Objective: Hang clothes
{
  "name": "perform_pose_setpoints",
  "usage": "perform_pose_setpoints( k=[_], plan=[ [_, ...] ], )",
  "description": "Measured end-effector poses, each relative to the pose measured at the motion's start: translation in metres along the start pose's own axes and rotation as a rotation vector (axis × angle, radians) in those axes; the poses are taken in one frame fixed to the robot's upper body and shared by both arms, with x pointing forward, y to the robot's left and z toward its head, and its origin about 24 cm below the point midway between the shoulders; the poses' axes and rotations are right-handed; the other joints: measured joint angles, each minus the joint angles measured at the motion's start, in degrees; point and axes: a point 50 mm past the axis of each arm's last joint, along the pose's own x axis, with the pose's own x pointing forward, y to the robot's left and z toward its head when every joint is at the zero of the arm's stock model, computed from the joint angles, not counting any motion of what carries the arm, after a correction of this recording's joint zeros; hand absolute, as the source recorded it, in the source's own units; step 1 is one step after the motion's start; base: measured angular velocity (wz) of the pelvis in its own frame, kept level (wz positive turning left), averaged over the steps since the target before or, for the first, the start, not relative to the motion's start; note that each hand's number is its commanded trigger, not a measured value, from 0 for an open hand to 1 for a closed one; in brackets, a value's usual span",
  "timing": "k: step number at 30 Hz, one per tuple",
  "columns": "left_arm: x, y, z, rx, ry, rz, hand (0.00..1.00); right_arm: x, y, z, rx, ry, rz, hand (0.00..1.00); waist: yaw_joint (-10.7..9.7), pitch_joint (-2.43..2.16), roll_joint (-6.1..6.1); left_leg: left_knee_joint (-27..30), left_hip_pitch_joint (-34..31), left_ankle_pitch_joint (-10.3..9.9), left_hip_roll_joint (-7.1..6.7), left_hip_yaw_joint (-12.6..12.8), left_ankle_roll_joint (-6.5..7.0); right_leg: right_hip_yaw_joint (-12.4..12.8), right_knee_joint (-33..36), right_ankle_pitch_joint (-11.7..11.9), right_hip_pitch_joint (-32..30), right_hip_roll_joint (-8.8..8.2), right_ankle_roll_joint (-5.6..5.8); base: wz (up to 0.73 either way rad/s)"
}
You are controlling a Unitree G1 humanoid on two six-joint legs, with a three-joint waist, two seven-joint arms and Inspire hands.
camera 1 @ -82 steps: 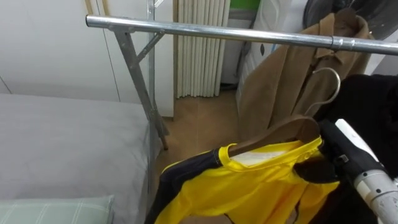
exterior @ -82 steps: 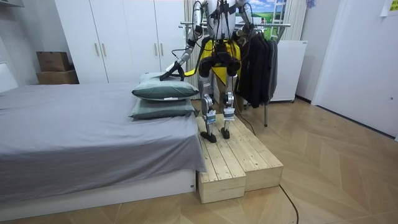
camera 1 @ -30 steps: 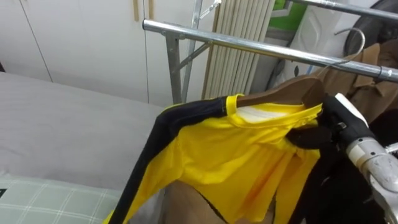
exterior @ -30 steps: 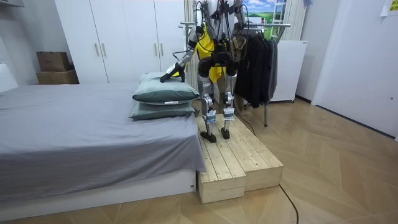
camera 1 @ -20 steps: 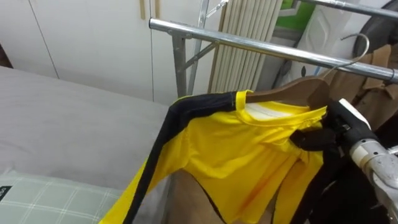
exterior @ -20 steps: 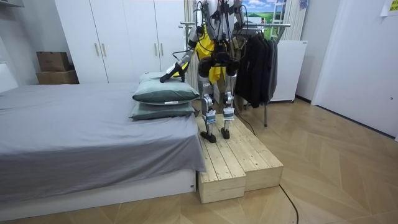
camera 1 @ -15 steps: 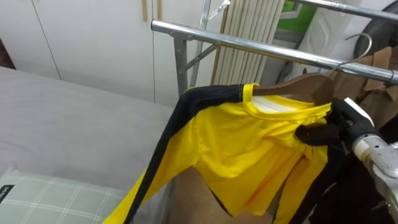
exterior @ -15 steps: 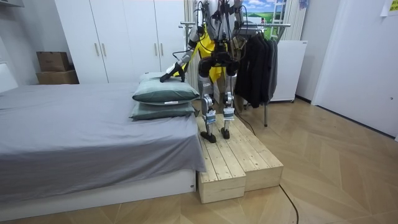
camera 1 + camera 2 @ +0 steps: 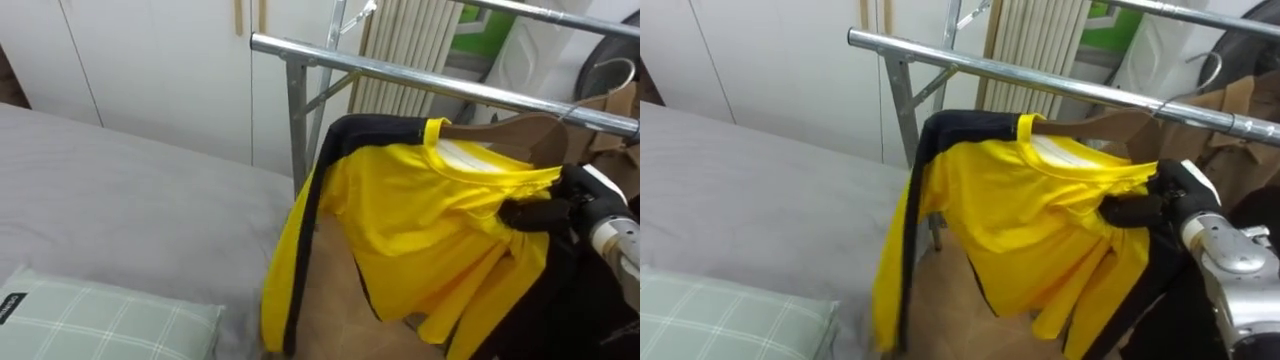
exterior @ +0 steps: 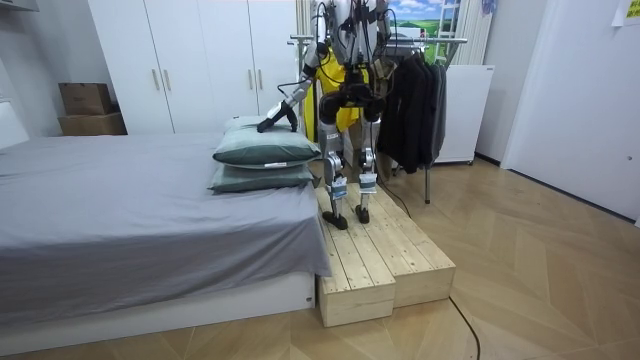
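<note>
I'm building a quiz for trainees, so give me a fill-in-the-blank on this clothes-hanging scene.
The shirt is mostly ____. Its hanger is made of ____. The hand gripping the shirt is the robot's ____ one.
Missing words: yellow; wood; right.

On my feed the right hand (image 9: 1160,203) has black fingers, a white plate on its back and a brushed silver wrist cuff with small dark screws. From the room camera I see a dark torso and hips, silver-grey legs with black joints, and a pale forearm ending in the dark left hand (image 10: 270,124)
</note>
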Motion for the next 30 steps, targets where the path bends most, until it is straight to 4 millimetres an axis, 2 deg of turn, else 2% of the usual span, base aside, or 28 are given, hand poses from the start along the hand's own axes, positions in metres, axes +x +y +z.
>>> perform_pose_setpoints(
  k=[6, 13, 18, 21, 23, 28, 30],
  plan=[
    [0.0, 0.0, 0.002, -0.009, -0.006, -0.005, 0.0, -0.001, -0.005, -0.01, 0.034, 0.048, 0.027, 1.0, -0.1, 0.05, -0.13, 0.1, 0.0, 0.0, 0.01, 0.0, -0.02, 0.0, 0.1, 0.0, 0.0, -0.03, 0.0, 0.0],
    [0.003, 0.007, 0.002, -0.008, -0.033, 0.001, 0.0, -0.002, -0.005, -0.022, 0.032, 0.11, 0.091, 1.0, -0.7, 0.03, -1.63, 0.3, -0.3, 0.1, -0.22, -1.4, -0.21, -1.0, 0.1, -0.7, 0.0, -0.31, -0.01, 0.09],
    [0.004, 0.01, 0.004, -0.008, -0.041, -0.004, 0.0, -0.004, -0.009, -0.03, 0.028, 0.151, 0.125, 1.0, -0.8, 0.0, -1.69, 0.3, -0.7, 0.2, -0.34, -2.1, -0.2, -1.4, 0.0, -0.7, 0.0, -0.4, 0.03, 0.07],
    [0.004, 0.011, 0.003, -0.029, -0.034, -0.015, 0.0, -0.006, -0.011, -0.035, 0.021, 0.182, 0.15, 1.0, -0.8, 0.01, -1.72, 0.3, -0.6, 0.1, -0.71, -5.5, -0.19, -1.3, 0.1, -0.7, -0.2, -0.41, 0.03, -0.09],
    [0.004, 0.012, 0.002, -0.066, -0.022, -0.015, 0.0, -0.005, -0.012, -0.035, -0.01, 0.205, 0.167, 1.0, -1.1, 0.04, -1.78, 0.2, -0.2, 0.1, -1.07, -8.8, -0.19, -1.2, 0.2, -0.7, 0.0, -0.37, 0.02, -0.03],
    [0.004, 0.016, 0.0, -0.079, -0.019, -0.007, 0.0, -0.004, -0.012, -0.036, -0.065, 0.252, 0.207, 1.0, -1.9, 0.3, -2.33, 0.2, 0.6, 0.2, -1.08, -9.3, -0.23, -1.1, 0.1, -0.7, 0.9, -0.28, -0.08, 0.02],
    [0.005, 0.019, 0.003, -0.08, -0.027, 0.0, 0.0, -0.005, -0.011, -0.037, -0.116, 0.277, 0.228, 1.0, -1.9, 0.24, -2.74, 0.5, 0.5, 0.2, -1.1, -9.4, -0.24, -0.9, 0.2, -0.7, 0.8, -0.24, -0.14, 0.0]
  ],
)
